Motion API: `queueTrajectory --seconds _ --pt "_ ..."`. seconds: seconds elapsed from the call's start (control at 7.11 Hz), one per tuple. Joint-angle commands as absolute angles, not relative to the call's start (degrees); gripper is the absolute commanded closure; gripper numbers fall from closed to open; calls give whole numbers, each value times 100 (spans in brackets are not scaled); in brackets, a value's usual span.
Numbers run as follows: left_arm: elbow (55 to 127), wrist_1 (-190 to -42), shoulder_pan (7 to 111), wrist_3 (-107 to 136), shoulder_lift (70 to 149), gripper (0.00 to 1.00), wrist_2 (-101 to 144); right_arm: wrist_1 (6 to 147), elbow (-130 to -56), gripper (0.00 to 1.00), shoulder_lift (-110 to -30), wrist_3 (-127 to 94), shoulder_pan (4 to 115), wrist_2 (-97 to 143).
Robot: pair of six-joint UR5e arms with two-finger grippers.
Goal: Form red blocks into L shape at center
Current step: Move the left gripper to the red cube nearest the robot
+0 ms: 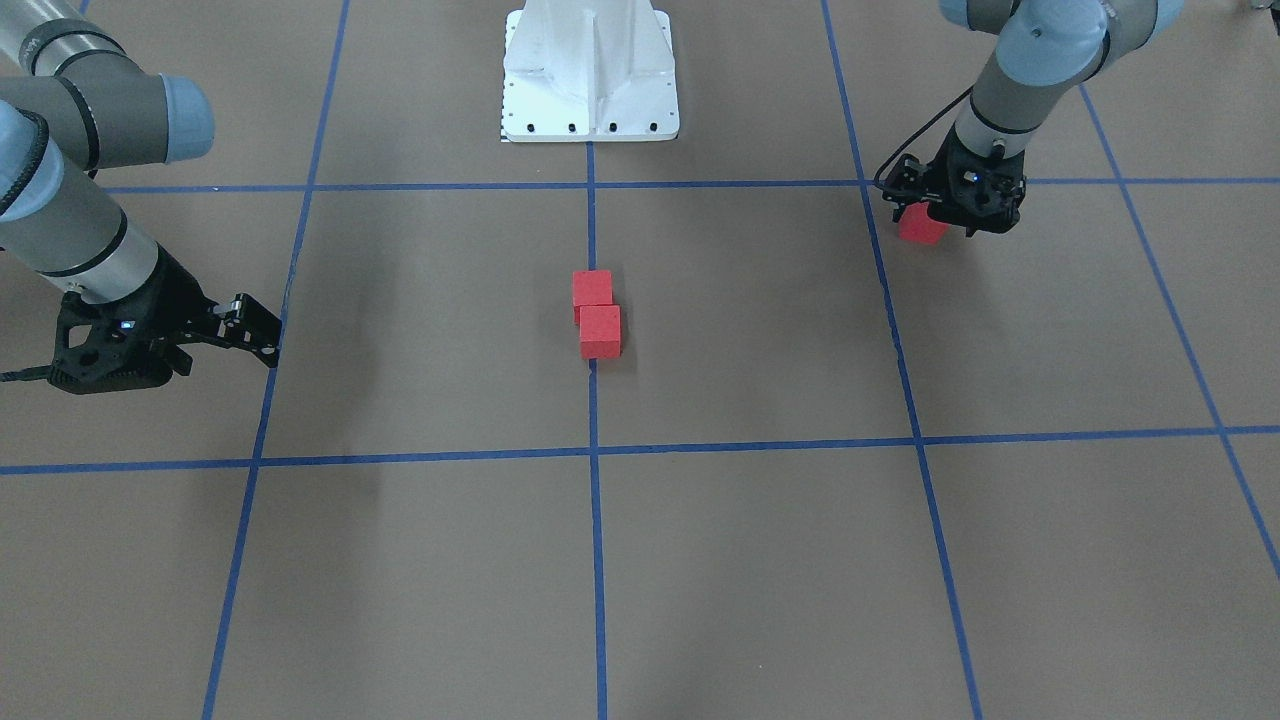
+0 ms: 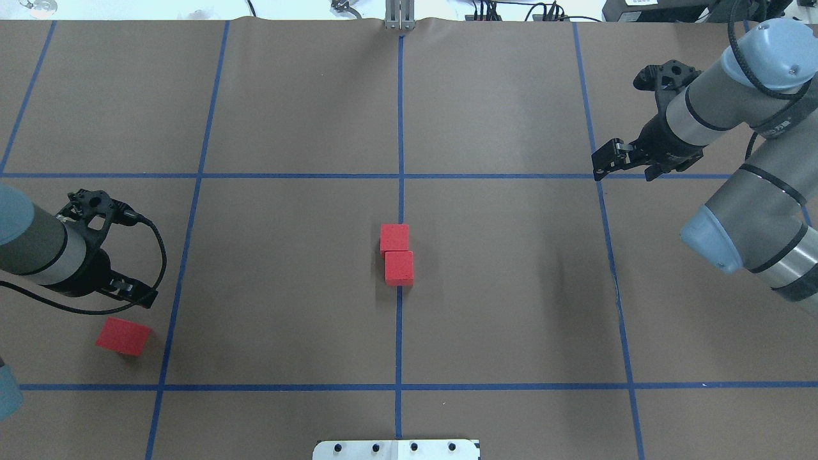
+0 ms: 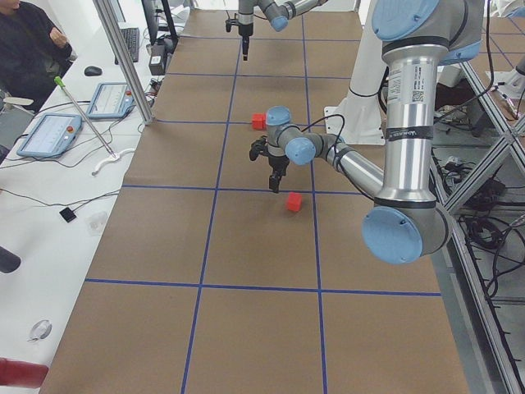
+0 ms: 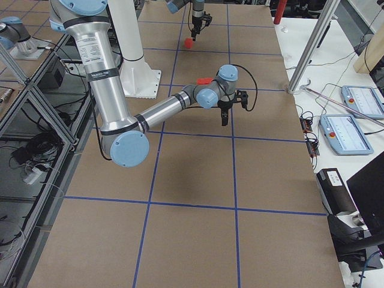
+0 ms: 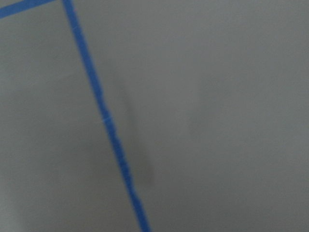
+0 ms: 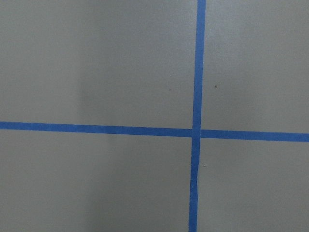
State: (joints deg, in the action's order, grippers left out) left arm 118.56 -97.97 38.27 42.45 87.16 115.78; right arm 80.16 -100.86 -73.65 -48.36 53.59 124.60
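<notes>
Two red blocks (image 2: 394, 239) (image 2: 399, 267) lie touching, slightly offset, on the middle blue tape line at the center (image 2: 358, 281); they also show in the front view (image 1: 592, 288) (image 1: 600, 332). The third red block (image 2: 123, 336) lies alone on the floor at the near left, also in the front view (image 1: 920, 228). My left gripper (image 2: 146, 299) hangs just above and beside it, apart from it, fingers open and empty. My right gripper (image 2: 599, 167) is far right over a tape crossing, open and empty. Neither wrist view shows fingers or blocks.
The white robot base plate (image 2: 396, 449) sits at the near middle edge. Blue tape lines (image 2: 192, 175) divide the brown floor into squares. An operator (image 3: 29, 41) and tablets (image 3: 49, 135) are beside the table's far side.
</notes>
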Motion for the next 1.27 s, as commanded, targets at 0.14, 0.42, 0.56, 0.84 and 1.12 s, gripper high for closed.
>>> queueTrajectory --seconds 0.14,0.42,0.56,0.84,1.12 --pt "11665 -10665 3814 5106 8343 0 11575 8016 -10072 1 -7339 -4843 5353 12454" --pt "11225 -11416 3727 5133 8235 0 11584 8007 -10046 1 -7330 -4869 5353 12454" --pt "11285 -11426 3718 5098 8270 0 11654 8007 -10046 1 -7330 -4869 5353 12454" --pt "11259 -11514 3526 5071 8279 0 11716 8007 -10046 1 -7330 -4860 5353 12454" --pt "11250 -11505 3122 4880 8271 1 11663 8007 -10037 1 -7330 -4834 5353 12454"
